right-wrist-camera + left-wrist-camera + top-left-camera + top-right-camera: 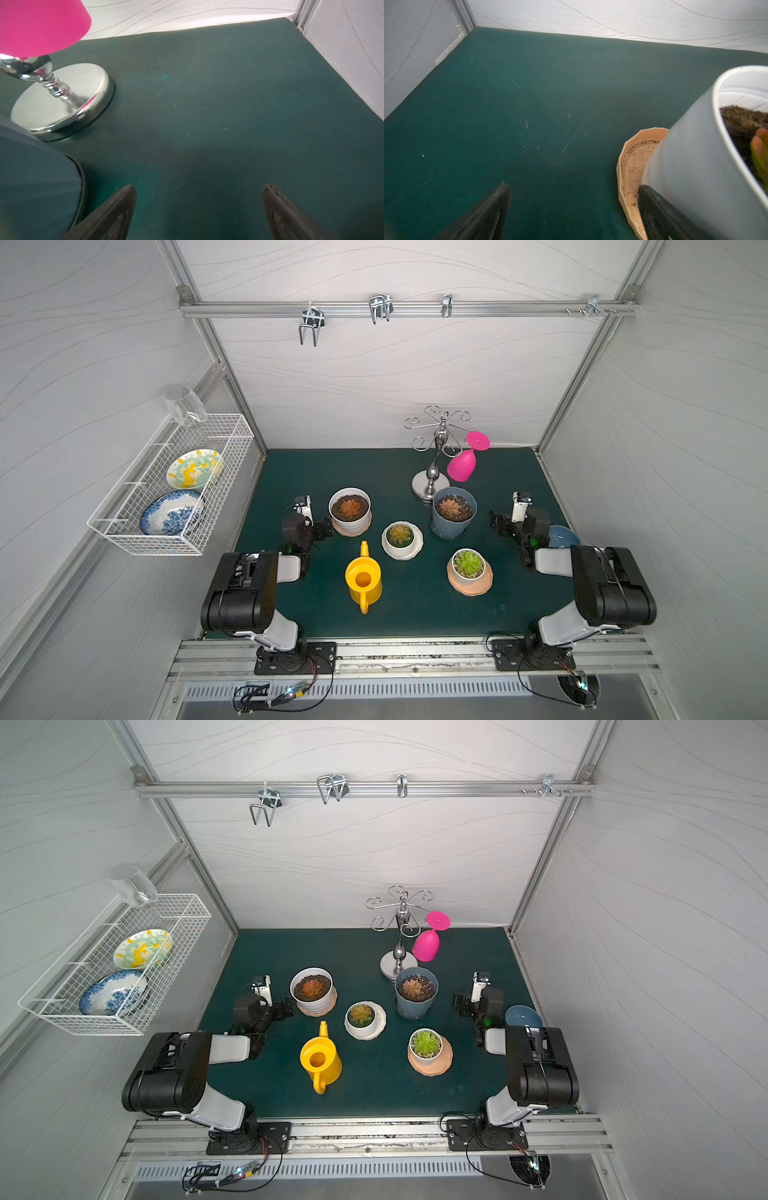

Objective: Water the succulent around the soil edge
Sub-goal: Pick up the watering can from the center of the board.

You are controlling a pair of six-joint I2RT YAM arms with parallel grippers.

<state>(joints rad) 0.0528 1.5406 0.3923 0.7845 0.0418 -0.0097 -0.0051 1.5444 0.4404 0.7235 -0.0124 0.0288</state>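
Nearest the lens, two black arm bases (291,659) bolted to an aluminium rail (415,649), cables trailing below. Just past the rail, a yellow watering can (363,578) upright on the green surface (415,605), handle toward the rail, spout pointing away, touched by nothing. Four potted succulents beyond and right of the can, with no telling which one is meant: small white pot (401,537) just past the spout and to its right; ribbed white pot (350,510) on a peach saucer (353,532) beyond the can and slightly left; blue pot (453,512) farther beyond and right; green rosette (468,563) in a white pot level with the can, well to its right. Left gripper (322,529) beyond and left of the can, just beside the ribbed pot's saucer, jaws spread wide over bare surface. In the left wrist view, one finger (654,212) overlapping saucer and pot foot, contact impossible to judge, pot cut off by the frame edge. Right gripper (496,524) far right of the can, beside the blue pot, likewise wide and empty. Blue bowl (563,537) farther right again, half hidden behind the right arm (611,585). Chrome glass stand (432,485) well beyond the can, pink glass (463,464) hanging upside down from it, stand foot partly hidden by the blue pot.
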